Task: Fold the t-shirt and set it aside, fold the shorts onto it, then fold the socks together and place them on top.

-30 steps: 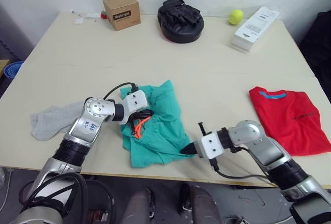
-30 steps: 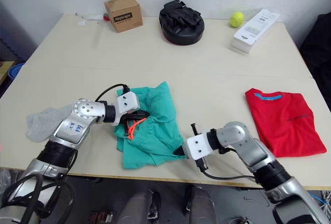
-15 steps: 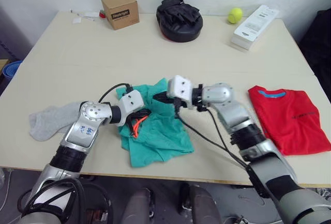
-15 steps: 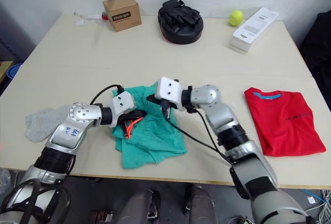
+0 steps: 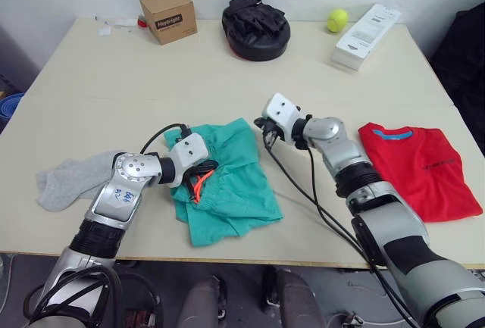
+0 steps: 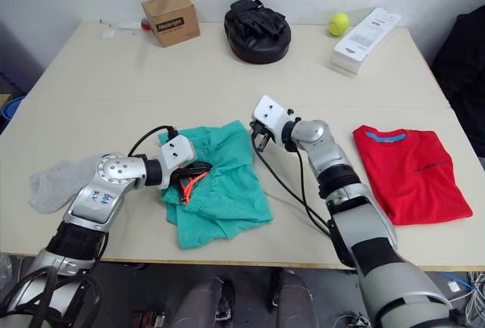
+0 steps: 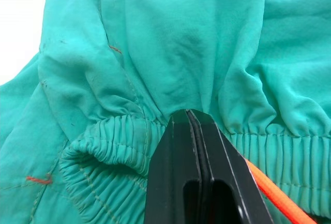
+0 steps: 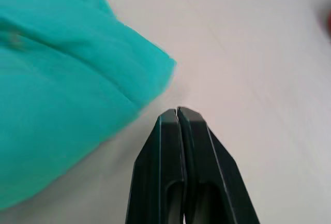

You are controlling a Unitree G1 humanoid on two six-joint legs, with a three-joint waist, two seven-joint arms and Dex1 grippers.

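- The shorts sat low and centre in the head view, roughly doubled over into a rumpled green block, waistband and orange drawstring facing the frame's left.
- The left gripper was clamped on the waistband right by the drawstring. In its wrist view the fingers met with gathered elastic bunched around them, so I'd say it was pinning that edge so the cloth wouldn't slide.
- The right gripper was closed on nothing, hovering just beside the shorts' upper right corner over bare table. It wasn't touching cloth, as far as I could tell.
- The shirt lay folded flat at the right of the frame, well apart from the shorts (looked like step one was done and it was parked there as the base of the stack).
- The socks were a grey heap at the left edge, untouched.
- My guess: the shorts needed one more fold or a tidy-up before going onto the shirt.
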